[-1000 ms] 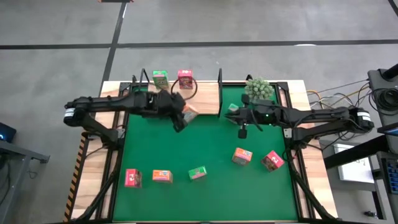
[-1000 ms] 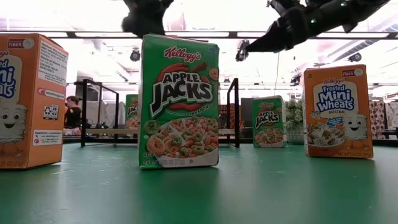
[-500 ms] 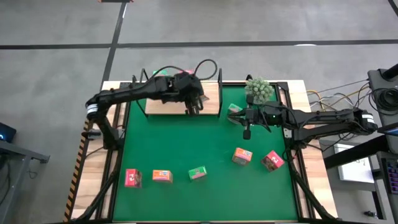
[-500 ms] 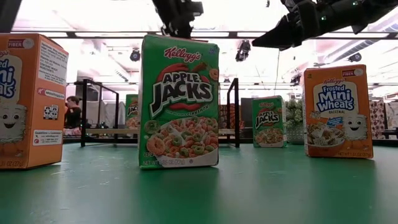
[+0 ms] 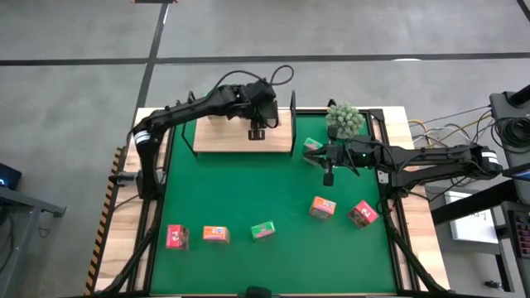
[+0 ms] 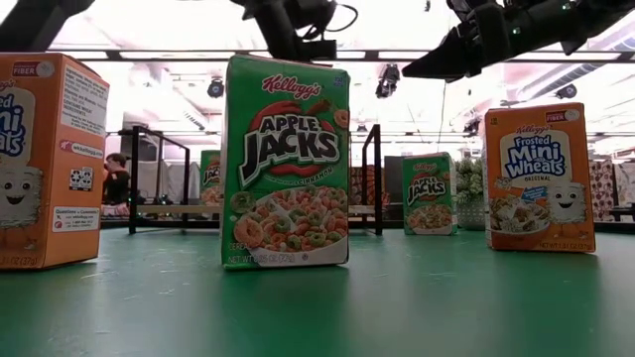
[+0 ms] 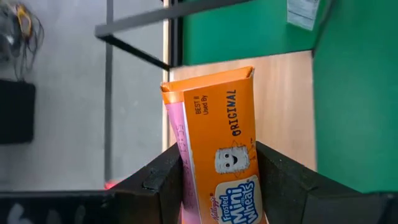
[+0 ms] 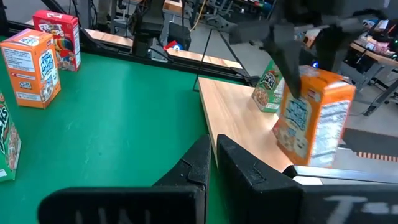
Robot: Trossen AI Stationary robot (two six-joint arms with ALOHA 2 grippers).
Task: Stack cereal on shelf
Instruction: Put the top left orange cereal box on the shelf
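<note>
My overhead camera looks straight down on the whole worktop and both arms. The low one sits at mat level, facing the room, close behind a green cereal box. My left wrist camera looks down on the shelf; the right wrist camera looks level across at it, and overhead shows it too.

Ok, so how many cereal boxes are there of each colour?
Green boxes: 3
Orange boxes: 3
Pink-red boxes: 3
Total: 9
</note>
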